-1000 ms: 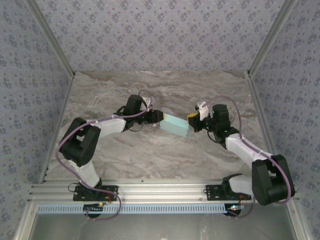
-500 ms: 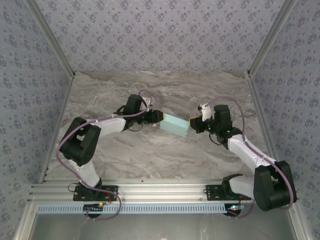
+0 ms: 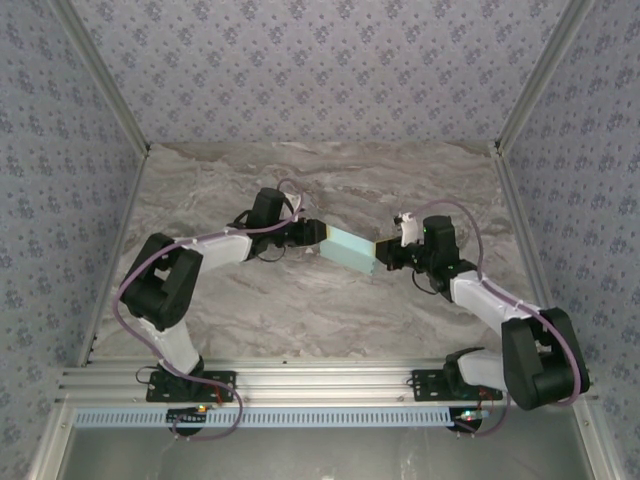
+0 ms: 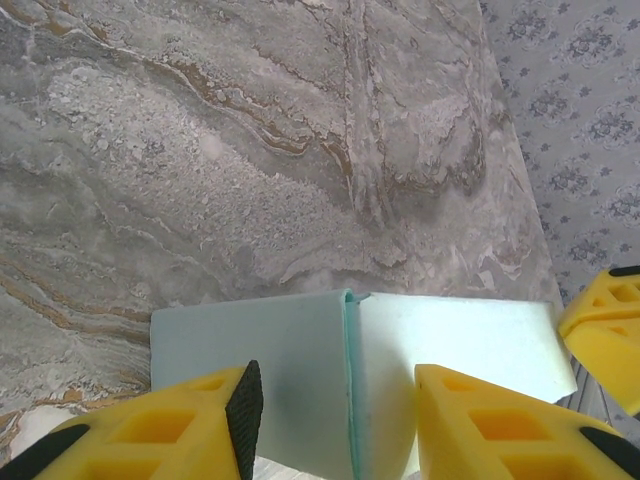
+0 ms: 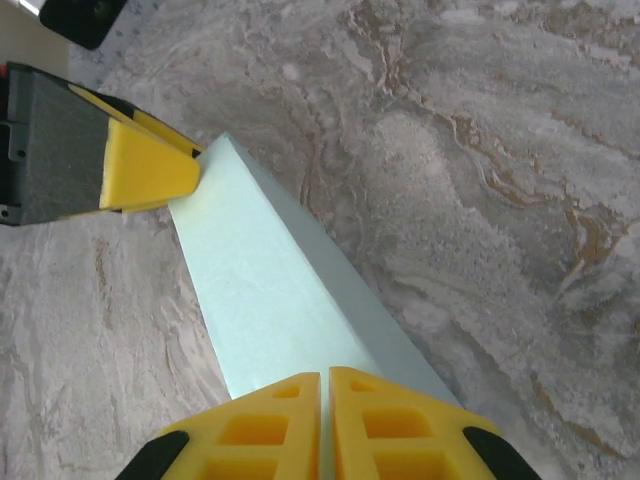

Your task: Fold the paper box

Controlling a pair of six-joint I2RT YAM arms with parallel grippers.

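Right end effector (image 5: 325, 385), fingers together, touches paper box's (image 5: 265, 290) end.

A grey-and-brown marbled tabletop (image 3: 300, 310) takes up the middle. Blue-grey wallpaper with a small floral repeat covers the wall behind the table (image 3: 320, 70) and the walls to its left (image 3: 50, 200) and right (image 3: 590, 200). Aluminium posts (image 3: 98, 72) slant up from the table's far corners. A ribbed aluminium rail (image 3: 320, 383) runs along the table's near edge, with a pale slotted strip (image 3: 300, 415) just in front of it.

Bright diffuse overhead light; soft faint shadows on table (image 3: 330, 300); paper box (image 4: 280, 370) face shaded.
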